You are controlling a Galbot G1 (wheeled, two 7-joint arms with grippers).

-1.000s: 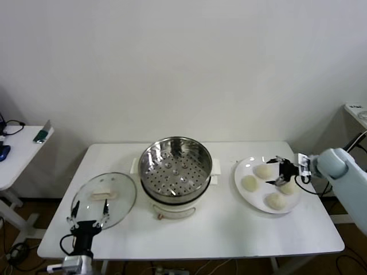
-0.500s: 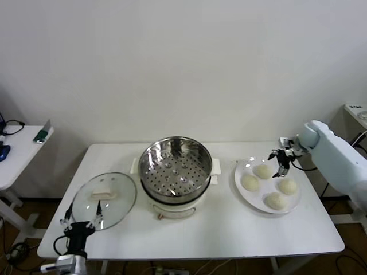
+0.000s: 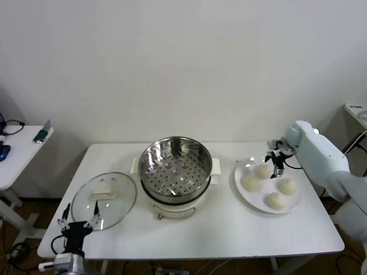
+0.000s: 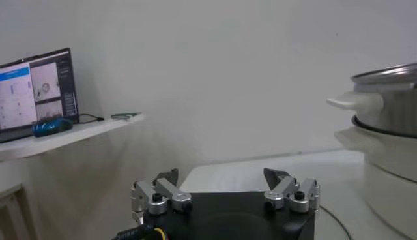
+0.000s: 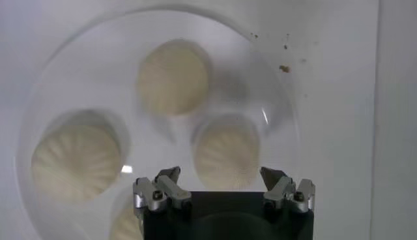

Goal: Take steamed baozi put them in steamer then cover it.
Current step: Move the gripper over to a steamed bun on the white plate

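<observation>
The steamer (image 3: 175,172) stands open at the table's middle, its perforated tray bare. The glass cover (image 3: 104,197) lies flat on the table to the steamer's left. Several steamed baozi sit on a white plate (image 3: 241,171) at the right. My right gripper (image 3: 276,158) hovers open over the far baozi (image 3: 262,171). In the right wrist view that baozi (image 5: 228,153) lies below and between the open fingers of the right gripper (image 5: 221,176), untouched, with others (image 5: 172,77) (image 5: 75,162) around it. My left gripper (image 3: 78,220) waits open at the table's front-left edge, near the cover.
A side table (image 3: 17,152) with a laptop (image 4: 36,91) stands off to the left. In the left wrist view the steamer's (image 4: 384,124) side and handle fill the edge beyond the open left gripper (image 4: 221,177). Cables hang under the table's front.
My right arm has swung round and the gripper has shifted from the plate's right side to above the far baozi. The left gripper has sunk slightly toward the table's left edge.
</observation>
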